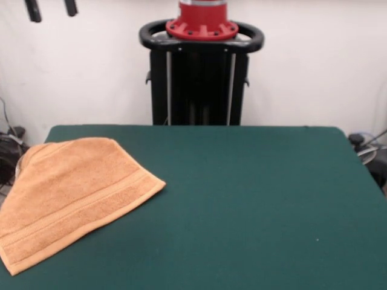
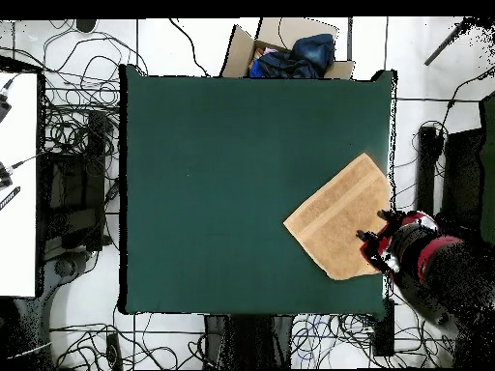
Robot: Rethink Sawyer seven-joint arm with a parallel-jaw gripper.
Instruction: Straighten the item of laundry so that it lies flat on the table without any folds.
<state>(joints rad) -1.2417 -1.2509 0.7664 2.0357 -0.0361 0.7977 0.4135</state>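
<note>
The orange-tan item of laundry (image 1: 69,193) lies at the left side of the dark green table (image 1: 242,199), turned diagonally, with its border bands facing up. Its left part reaches to or over the table's left edge, and the far-left rim looks slightly rolled. In the overhead view the towel (image 2: 338,217) sits at the table's (image 2: 222,174) right edge. My gripper (image 1: 52,8) hangs high above the table's far left corner, only its two black fingertips showing, apart and empty. From above, the red and black arm (image 2: 425,253) hovers beside the towel's right corner.
A cardboard box (image 2: 242,48) holding dark blue cloth stands beyond the table's top edge in the overhead view. Cables cover the floor around the table. A white surface (image 2: 17,184) lies to the left. The black pedestal (image 1: 199,78) stands behind the table.
</note>
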